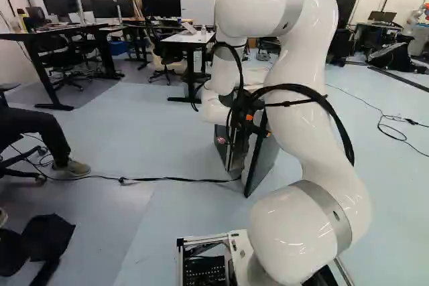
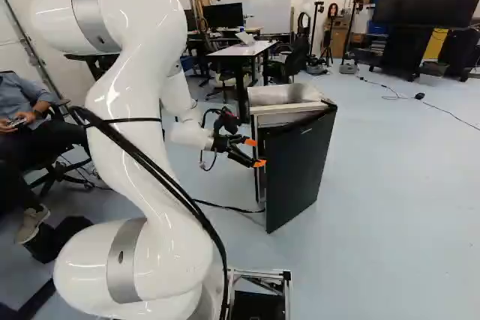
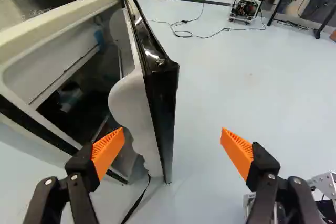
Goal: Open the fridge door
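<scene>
My gripper (image 3: 172,153) is spread, nothing held. Door (image 3: 161,114) ajar, long edge upright, ahead between my fingers' lines, nearer the fridge (image 3: 58,20) side; likely next: push its inner face outward.

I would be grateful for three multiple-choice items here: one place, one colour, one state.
1. Where is the fridge? A on a desk; B on the floor; C on a cart
2. What colour are the finger pads? A blue; B green; C orange
3. How is the door? A open; B shut; C removed

1 B: pale floor surrounds it in the right base view.
2 C: both pads are orange in the wrist view.
3 A: the wrist view shows inside the fridge, past the door's edge.
</scene>
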